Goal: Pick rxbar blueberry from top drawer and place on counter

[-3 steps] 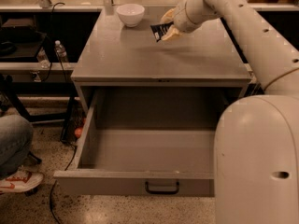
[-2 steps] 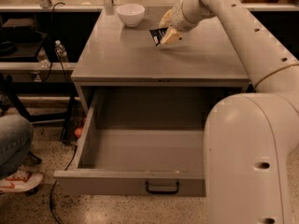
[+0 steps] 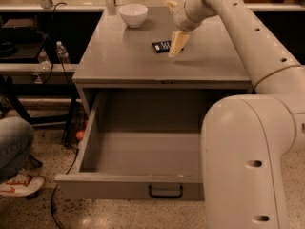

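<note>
Nearest us, well below and in front of the gripper (image 3: 175, 45), the top drawer (image 3: 109, 191) stands pulled out, and we see no bar inside it. Above it lies the counter (image 3: 119, 61), and over its far half the arm reaches in from the right with the gripper low over the surface. The rxbar (image 3: 161, 46) lies flat on the counter just to the gripper's left, right against its tip. Its long axis runs roughly across the view, pointing at the gripper. The gripper is fully open, and it has no hold on the bar. With the bar resting on the counter, we judge the placing all but done. Any withdrawal should go up and to the right, away from the bar. Farther back and left of the gripper sits a white bowl (image 3: 133, 14), well apart from the bar.
</note>
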